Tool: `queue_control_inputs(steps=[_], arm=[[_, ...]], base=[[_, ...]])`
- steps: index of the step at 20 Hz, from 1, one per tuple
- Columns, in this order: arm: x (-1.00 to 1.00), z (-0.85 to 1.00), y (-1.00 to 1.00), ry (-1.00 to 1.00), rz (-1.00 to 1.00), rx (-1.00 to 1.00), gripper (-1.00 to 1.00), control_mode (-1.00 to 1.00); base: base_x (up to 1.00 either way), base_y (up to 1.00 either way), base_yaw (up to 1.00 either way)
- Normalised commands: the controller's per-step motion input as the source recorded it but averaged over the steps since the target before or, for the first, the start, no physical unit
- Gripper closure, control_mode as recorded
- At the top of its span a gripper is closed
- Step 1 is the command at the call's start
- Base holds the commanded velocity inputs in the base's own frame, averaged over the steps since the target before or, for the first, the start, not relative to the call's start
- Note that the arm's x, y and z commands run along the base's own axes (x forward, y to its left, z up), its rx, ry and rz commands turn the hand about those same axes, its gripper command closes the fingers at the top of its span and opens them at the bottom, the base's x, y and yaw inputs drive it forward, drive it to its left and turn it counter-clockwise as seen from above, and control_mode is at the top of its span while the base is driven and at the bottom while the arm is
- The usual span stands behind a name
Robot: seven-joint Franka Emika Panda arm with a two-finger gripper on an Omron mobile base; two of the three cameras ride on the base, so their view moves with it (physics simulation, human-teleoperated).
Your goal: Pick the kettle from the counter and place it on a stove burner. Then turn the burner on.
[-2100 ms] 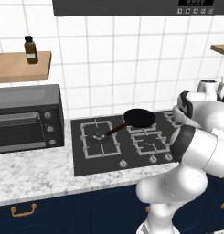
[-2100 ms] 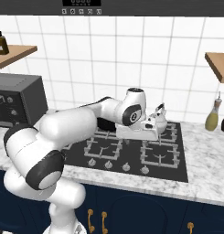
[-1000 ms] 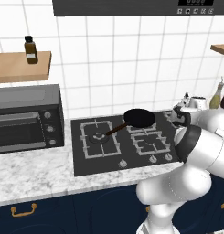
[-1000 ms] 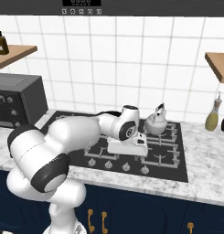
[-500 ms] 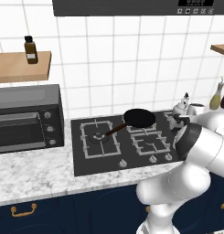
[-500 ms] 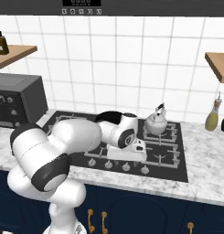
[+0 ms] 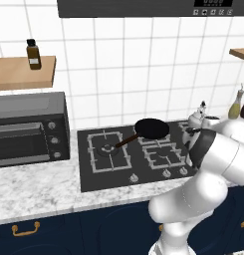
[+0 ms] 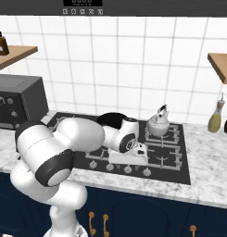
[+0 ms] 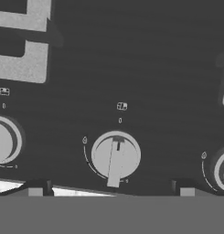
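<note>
Counter (image 8: 205, 185) of white-and-grey marbled stone carries the black cooktop (image 8: 179, 173), where the small silvery-white rounded kettle (image 8: 158, 122) stands on the back right burner, beside the black frying pan (image 7: 152, 128). My gripper (image 9: 111, 191), released and spread, hangs over a round grey knob (image 9: 116, 155) at the cooktop's front edge.

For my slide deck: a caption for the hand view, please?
Open hand poised over a stove knob on the black cooktop.
</note>
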Motion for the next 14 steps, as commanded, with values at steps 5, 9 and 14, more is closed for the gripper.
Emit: queue_control_inputs(steps=[5,9,14], arm=[[0.08,0.0,0.0,0.0,0.0,0.0,-1.0,-1.0],[0.0,-0.04,0.0,0.0,0.0,0.0,-1.0,-1.0],[0.0,-0.12,0.0,0.0,0.0,0.0,-1.0,-1.0]], base=[[0.0,0.0,0.0],[0.0,0.0,0.0],[0.0,0.0,0.0]])
